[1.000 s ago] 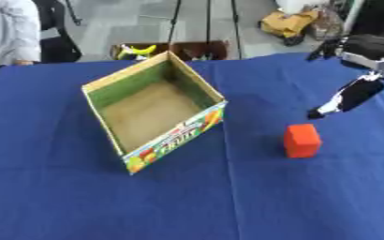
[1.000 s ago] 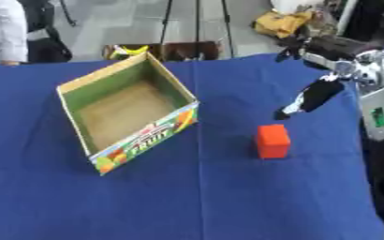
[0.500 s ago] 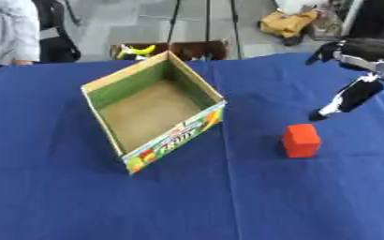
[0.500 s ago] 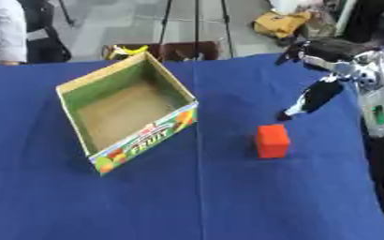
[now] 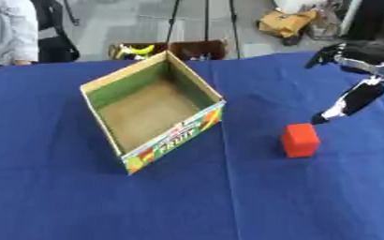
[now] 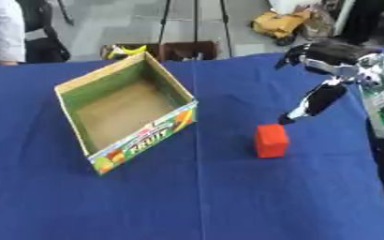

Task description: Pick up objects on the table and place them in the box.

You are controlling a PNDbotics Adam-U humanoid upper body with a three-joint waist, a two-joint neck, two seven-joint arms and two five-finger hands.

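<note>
Blue cloth covers the surface [image 5: 187,197]; beyond its far edge lie grey floor, tripod legs [image 5: 205,21] and a brown crate [image 5: 191,48]. The open box [image 5: 150,111] sits left of centre, empty. The red block [image 5: 299,139] stands right of it, exactly where it was earlier. The right hand [image 6: 314,101] hovers just above the block, fingers straight and pointing mostly level, barely shifted.

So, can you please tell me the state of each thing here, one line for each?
Box: open at the top, upright on the table, nothing visible inside.
Red block: standing on the blue tablecloth, right of the box, not held.
Right hand: fingers straight, pointing mostly level, above and behind the block, apart from it.
Left hand: not in view.
</note>
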